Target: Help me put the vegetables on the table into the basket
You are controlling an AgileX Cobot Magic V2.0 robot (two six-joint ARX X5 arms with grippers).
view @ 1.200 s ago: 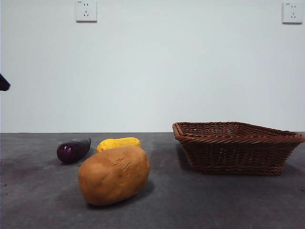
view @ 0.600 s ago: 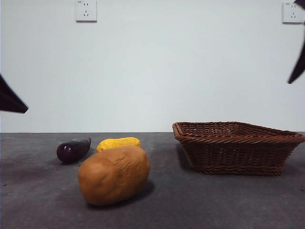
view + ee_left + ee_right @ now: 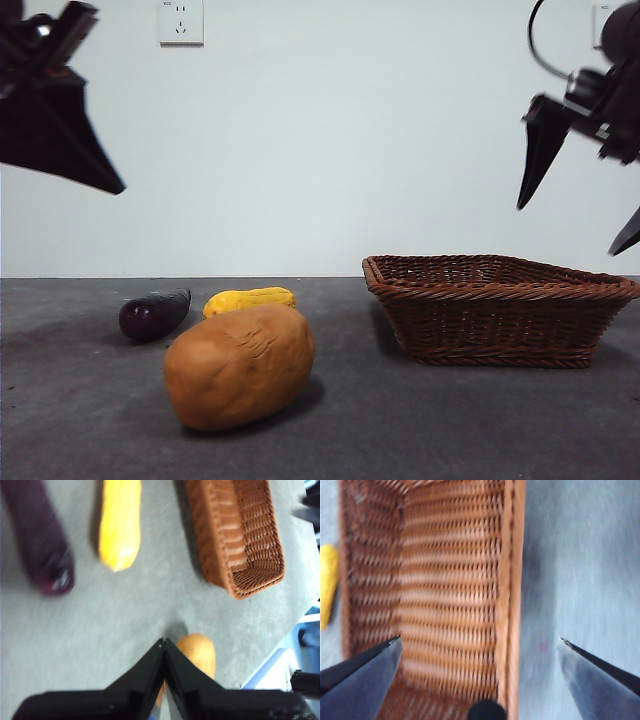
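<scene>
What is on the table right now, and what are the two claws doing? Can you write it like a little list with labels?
potato: big orange-brown potato, lying on the table, nearest the camera
yellow piece: small bumpy yellow vegetable, just behind the potato
eggplant: dark purple eggplant, beside the yellow piece
basket: brown wicker basket, nothing seen in it
left claw: left claw, shut, empty, in the air above the vegetables
right claw: right claw, wide open, empty, in the air above the basket
vegetables in basket: none yet
</scene>
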